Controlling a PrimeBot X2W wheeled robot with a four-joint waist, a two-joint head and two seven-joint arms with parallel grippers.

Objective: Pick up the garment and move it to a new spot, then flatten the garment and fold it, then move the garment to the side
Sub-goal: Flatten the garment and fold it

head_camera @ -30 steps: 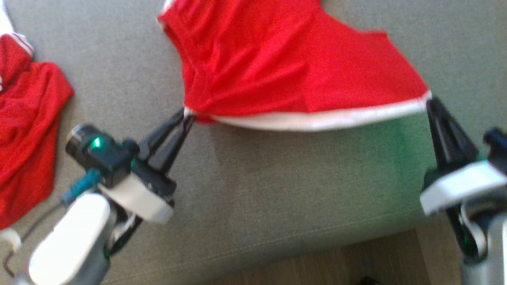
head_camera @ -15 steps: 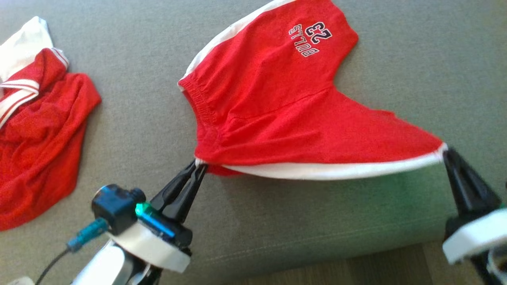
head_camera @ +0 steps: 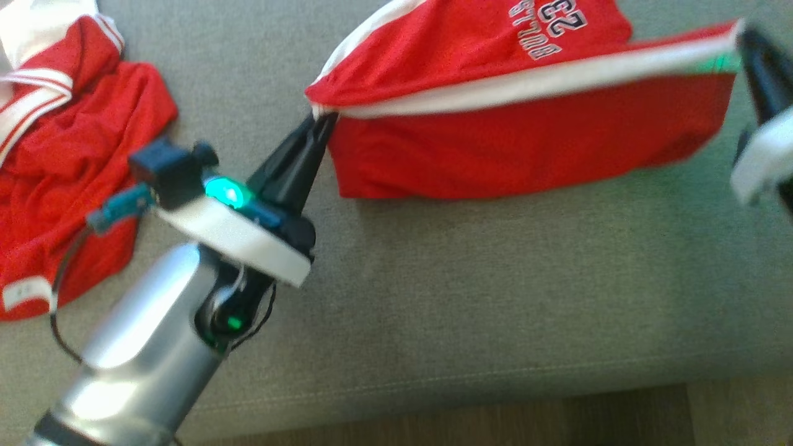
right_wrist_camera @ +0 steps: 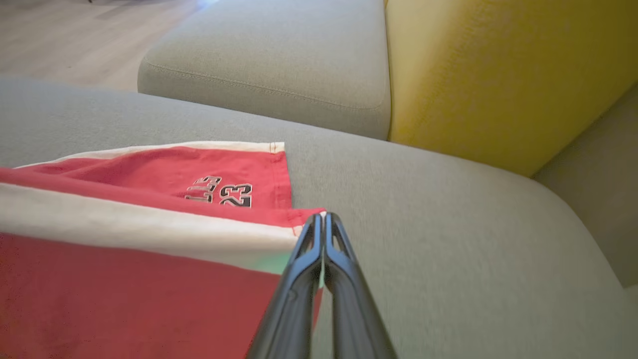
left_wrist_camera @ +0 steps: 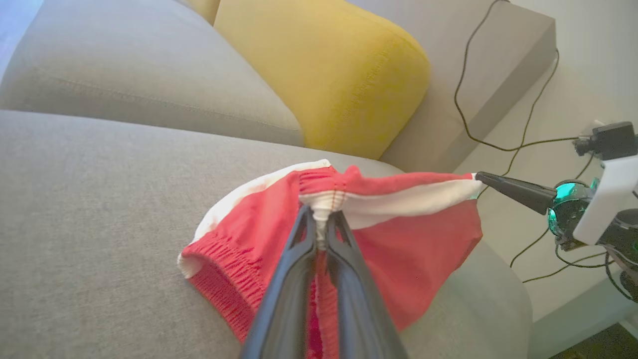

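Note:
The garment (head_camera: 526, 148) is a pair of red shorts with white side stripes and a "BULLS 23" print, stretched in the air between both grippers over the grey sofa seat (head_camera: 464, 297). My left gripper (head_camera: 322, 118) is shut on its left end by the elastic waistband (left_wrist_camera: 224, 279); the bunched white stripe sits between the fingertips of my left gripper (left_wrist_camera: 323, 219). My right gripper (head_camera: 743, 37) is shut on the opposite corner of the garment (right_wrist_camera: 149, 259), pinching red hem and white stripe at the tips of my right gripper (right_wrist_camera: 323, 217). One leg of the garment (left_wrist_camera: 408, 249) hangs down from the taut edge onto the cushion.
A second red and white garment (head_camera: 62, 167) lies crumpled at the left of the seat. A yellow cushion (left_wrist_camera: 329, 75) leans on the sofa back. Cables (left_wrist_camera: 498, 144) hang past the armrest. The wooden floor (head_camera: 495, 421) runs along the sofa's front edge.
Both grippers have carried the held edge up and away from me, over the rest of the shorts, so a layer now hangs below the white stripe. The head camera also shifted.

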